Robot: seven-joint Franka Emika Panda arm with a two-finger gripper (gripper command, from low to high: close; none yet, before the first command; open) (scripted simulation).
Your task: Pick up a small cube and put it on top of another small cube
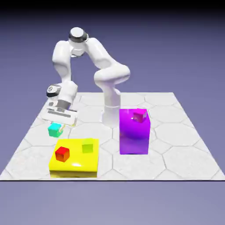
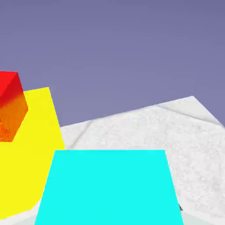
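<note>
In the exterior view, light is falling brightly on the scene, and the pale tabletop (image 1: 167,134) is looking nearly white. The backdrop is fading to black at the top. A white glare is lying on the yellow block (image 1: 74,169), and its front side is showing darker. The purple block (image 1: 134,136) is turning brighter toward its upper part. Small edges on the white arm (image 1: 112,77) are looking a little soft. In the hand view, the cyan cube (image 2: 107,189) is appearing as one flat, very bright colour, without shading. The red cube (image 2: 11,107) is changing to orange on its lower part.
</note>
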